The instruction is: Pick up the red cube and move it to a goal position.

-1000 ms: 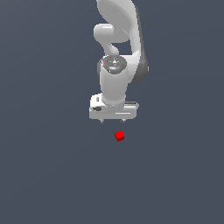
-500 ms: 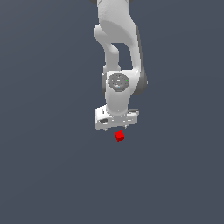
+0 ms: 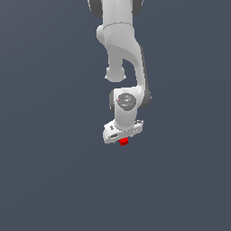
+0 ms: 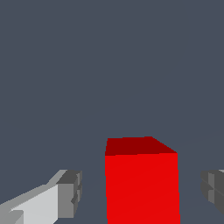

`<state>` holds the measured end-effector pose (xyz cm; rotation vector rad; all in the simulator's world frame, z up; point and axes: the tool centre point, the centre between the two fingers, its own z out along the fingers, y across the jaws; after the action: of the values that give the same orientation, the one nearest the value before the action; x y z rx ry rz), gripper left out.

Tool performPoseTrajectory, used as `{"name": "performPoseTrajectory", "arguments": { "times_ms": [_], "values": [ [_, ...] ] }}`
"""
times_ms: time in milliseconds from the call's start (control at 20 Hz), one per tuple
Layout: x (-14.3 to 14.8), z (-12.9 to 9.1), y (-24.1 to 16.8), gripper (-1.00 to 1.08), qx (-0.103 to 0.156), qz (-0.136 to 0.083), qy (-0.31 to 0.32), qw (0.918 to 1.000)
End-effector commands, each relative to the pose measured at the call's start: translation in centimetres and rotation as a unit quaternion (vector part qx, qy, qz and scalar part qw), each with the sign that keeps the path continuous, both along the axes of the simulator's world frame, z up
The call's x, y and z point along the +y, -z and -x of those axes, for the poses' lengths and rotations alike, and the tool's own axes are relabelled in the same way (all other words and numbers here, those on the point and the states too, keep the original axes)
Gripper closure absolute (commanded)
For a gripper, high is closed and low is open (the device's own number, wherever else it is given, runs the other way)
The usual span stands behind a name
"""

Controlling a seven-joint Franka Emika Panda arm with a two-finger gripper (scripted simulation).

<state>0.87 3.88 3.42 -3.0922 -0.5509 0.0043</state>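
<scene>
The red cube (image 3: 123, 142) rests on the grey floor, partly covered by the white gripper (image 3: 122, 140) that has come down over it. In the wrist view the red cube (image 4: 141, 183) stands between the two grey fingertips (image 4: 70, 194), with a gap on each side. The gripper (image 4: 142, 192) is open and touches nothing that I can see. The fingers themselves are hidden behind the hand in the exterior view.
The white arm (image 3: 122, 49) reaches down from the top of the exterior view. A plain grey floor (image 3: 49, 171) surrounds the cube.
The arm has lowered and the gripper has come down over the cube, which has stayed in place. The jaws stay open.
</scene>
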Motion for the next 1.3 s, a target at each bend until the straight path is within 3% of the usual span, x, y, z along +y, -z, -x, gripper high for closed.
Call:
{"name": "performPoseTrajectory", "arguments": {
  "times_ms": [0, 200, 250, 900, 1250],
  "values": [
    [0.3, -0.1, 0.8, -0.92, -0.001, 0.000, -0.012, 0.9999],
    [0.4, -0.1, 1.3, -0.92, -0.001, 0.000, -0.018, 0.9998],
    [0.4, -0.1, 1.3, 1.08, -0.001, 0.000, -0.018, 0.9998],
    [0.3, -0.1, 1.0, 1.08, -0.001, 0.000, -0.018, 0.9998],
    [-0.3, -0.2, -1.8, 1.08, -0.001, 0.000, -0.018, 0.9998]
  ]
}}
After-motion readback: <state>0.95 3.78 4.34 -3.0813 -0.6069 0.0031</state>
